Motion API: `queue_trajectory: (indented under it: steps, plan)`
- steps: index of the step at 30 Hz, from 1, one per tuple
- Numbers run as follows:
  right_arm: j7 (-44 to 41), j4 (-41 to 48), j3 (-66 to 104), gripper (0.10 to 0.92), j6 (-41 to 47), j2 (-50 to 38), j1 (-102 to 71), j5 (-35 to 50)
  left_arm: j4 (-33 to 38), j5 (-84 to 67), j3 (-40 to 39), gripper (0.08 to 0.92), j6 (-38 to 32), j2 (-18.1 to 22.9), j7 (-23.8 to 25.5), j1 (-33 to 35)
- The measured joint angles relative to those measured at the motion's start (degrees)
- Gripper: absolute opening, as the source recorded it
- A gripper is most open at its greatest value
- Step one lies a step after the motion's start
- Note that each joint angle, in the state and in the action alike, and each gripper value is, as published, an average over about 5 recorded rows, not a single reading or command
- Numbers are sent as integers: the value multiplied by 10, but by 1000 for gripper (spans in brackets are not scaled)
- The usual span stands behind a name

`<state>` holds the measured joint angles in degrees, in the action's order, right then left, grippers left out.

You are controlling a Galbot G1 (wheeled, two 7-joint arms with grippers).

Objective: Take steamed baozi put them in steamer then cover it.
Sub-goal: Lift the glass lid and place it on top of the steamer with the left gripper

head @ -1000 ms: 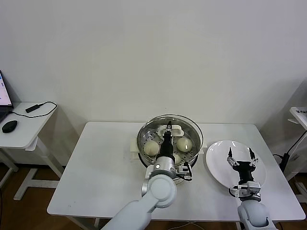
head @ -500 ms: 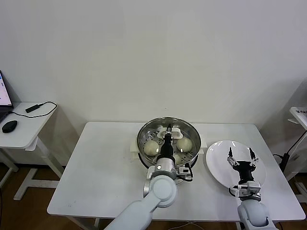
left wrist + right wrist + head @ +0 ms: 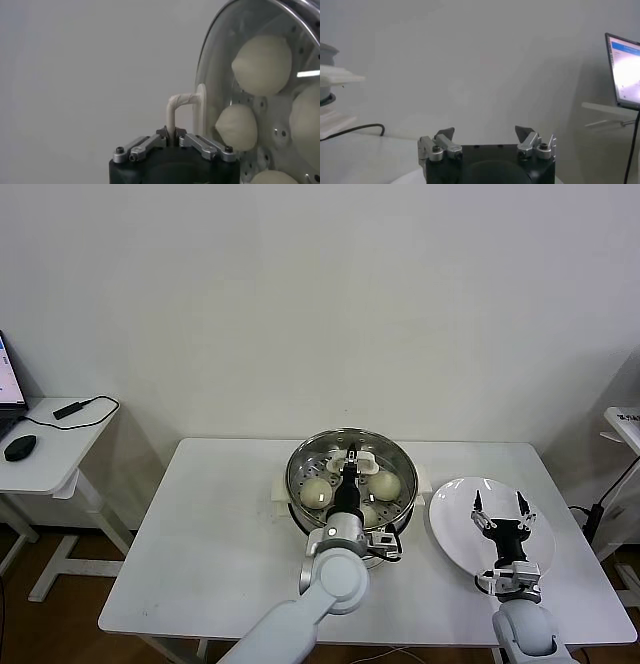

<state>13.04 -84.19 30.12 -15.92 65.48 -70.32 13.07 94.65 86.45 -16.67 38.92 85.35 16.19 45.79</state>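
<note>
Over the steamer (image 3: 351,480) at the middle of the white desk (image 3: 215,544), the cover (image 3: 352,466) now lies level on the rim where a second ago it was slightly higher, with the left claw (image 3: 349,455) pinching its white handle (image 3: 183,107) and the steamed baozi (image 3: 316,492) showing through the glass. Near the desk's right side, the right claw (image 3: 497,506) hangs spread and empty above the white plate (image 3: 455,529), slightly shifted from before. Behind stands a plain pale wall (image 3: 320,294).

White rounded arms, silver wrist joints — black claw (image 3: 485,136) bodies, grey screw-fastened metal fingers (image 3: 445,136).
</note>
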Motion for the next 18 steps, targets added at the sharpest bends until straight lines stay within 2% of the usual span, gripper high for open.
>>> queue_trajectory:
  steps: [11,14,18]
  plan:
    - [0,1,-1,823,0,0,1,-1,2,6,8,195,-8,2,5,7]
    - [0,1,-1,823,-1,0,1,-1,5,6,10,253,-10,1,6,9]
    - [0,2,-1,823,-2,1,1,-1,11,5,11,373,-11,0,5,12]
